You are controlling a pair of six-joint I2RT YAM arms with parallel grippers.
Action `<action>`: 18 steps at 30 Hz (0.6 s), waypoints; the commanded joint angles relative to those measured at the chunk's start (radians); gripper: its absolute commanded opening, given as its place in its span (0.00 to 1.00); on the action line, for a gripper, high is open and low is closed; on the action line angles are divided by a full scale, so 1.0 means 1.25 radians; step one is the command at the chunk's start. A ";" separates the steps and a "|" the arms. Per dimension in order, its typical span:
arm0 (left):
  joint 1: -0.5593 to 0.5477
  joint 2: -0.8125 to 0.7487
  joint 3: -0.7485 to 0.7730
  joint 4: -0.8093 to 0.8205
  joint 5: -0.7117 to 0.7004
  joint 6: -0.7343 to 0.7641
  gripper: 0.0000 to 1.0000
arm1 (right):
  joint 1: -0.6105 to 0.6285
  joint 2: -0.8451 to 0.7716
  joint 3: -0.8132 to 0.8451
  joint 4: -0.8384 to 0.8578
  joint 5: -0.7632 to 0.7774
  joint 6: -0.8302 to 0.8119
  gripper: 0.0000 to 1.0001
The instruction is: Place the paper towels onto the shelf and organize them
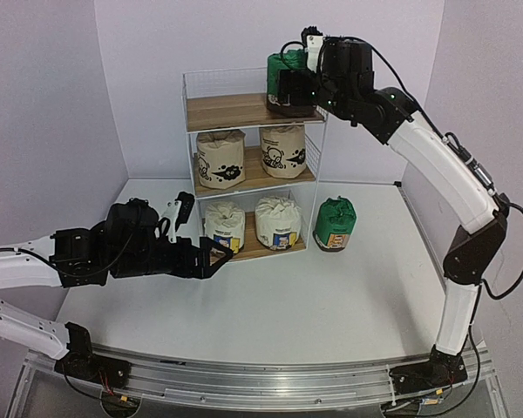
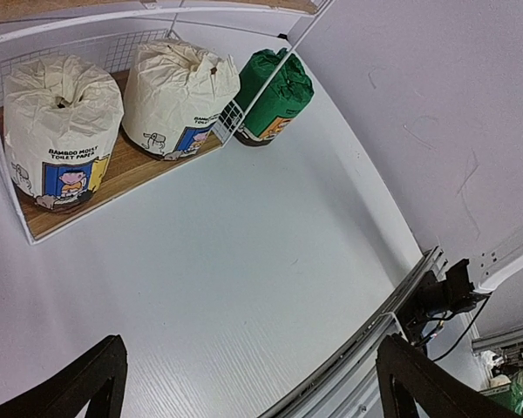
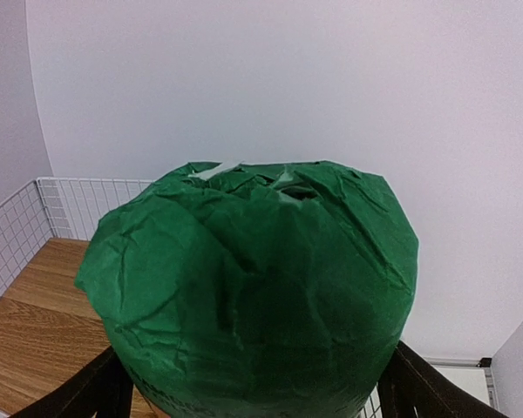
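One green roll (image 3: 253,287) | in open right claw (image 3: 260,387) | at top board (image 3: 35,348)

- Top external: high behind the arm bases, looking down over the whole worktop (image 1: 331,305) and shelf (image 1: 253,165).
- Left wrist: low over the worktop, facing the bottom board (image 2: 122,178), which the top view shares.
- Right wrist: very close to a green roll (image 3: 253,296) at the top board (image 3: 35,348).

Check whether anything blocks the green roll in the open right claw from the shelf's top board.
Nothing visible does. The right claw is open around the green roll at the right end of the top board; the wood beside it is bare. Whether the roll touches the board cannot be told.
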 commanded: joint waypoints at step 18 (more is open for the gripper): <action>0.003 -0.006 0.005 0.045 0.024 0.014 1.00 | -0.001 -0.148 -0.091 0.013 -0.022 -0.009 0.94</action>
